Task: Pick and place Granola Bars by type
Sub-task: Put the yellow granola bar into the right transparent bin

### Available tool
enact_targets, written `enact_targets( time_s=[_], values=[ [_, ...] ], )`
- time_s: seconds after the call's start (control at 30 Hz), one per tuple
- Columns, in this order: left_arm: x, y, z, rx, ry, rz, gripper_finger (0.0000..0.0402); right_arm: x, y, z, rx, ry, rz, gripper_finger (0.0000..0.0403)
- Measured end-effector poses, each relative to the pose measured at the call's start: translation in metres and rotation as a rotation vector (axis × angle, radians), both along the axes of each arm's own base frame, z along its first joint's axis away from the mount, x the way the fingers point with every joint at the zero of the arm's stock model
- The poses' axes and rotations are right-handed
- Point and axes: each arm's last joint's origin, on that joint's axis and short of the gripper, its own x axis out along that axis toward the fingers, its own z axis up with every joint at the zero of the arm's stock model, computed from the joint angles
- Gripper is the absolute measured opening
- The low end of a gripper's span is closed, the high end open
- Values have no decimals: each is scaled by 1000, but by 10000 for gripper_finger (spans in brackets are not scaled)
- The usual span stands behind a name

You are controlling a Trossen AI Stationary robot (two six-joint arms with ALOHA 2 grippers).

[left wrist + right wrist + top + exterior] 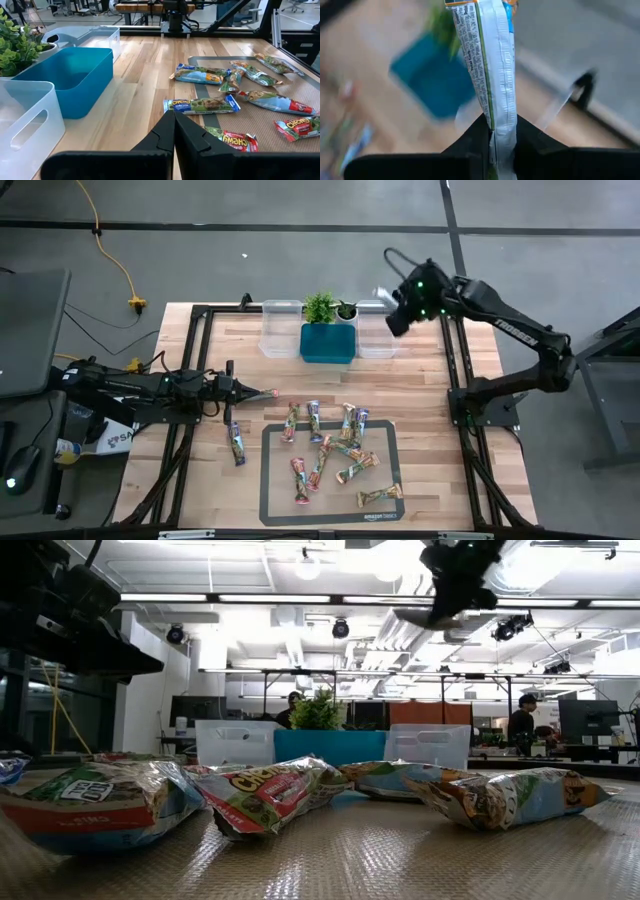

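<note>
Bar (492, 65) in right end effector (492, 131) above bins.

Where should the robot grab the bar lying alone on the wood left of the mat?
Pinch the bar across its narrow middle, coming straight down. It lies flat, long and slim, with bare wood along both long sides. The left gripper is closest.

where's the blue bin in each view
High view: blue bin at the table's back edge, between two clear bins.
Low view: its teal front at centre, behind the bars.
Left wrist view: large, on the picture's left.
Right wrist view: blurred blue patch behind the held bar.
Shared landmark: the green plant just behind it.
</note>
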Motion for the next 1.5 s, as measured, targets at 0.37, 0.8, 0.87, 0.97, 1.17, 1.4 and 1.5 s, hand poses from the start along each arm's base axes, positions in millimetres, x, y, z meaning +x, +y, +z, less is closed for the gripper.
enact_targets(
  time_s=[0.37, 0.8, 0.87, 0.97, 1.17, 1.4, 1.5],
  values=[
    [0, 0, 0, 0, 0, 0, 1, 26, -24, -41, -70, -197, -281, 46],
    [0, 0, 0, 0, 0, 0, 1, 7, -12, -160, 199, -231, -576, 45],
    [0, 0, 0, 0, 0, 0, 1, 4, -13, -168, 202, -263, -587, 45],
    [0, 0, 0, 0, 0, 0, 1, 0, -14, -175, 196, -272, -593, 45],
    [0, 0, 0, 0, 0, 0, 1, -7, -21, -178, 222, -251, -559, 55],
    [0, 0, 0, 0, 0, 0, 1, -10, -25, -178, 240, -254, -525, 87],
    [0, 0, 0, 0, 0, 0, 1, -10, -25, -177, 238, -254, -508, 98]
  ],
)
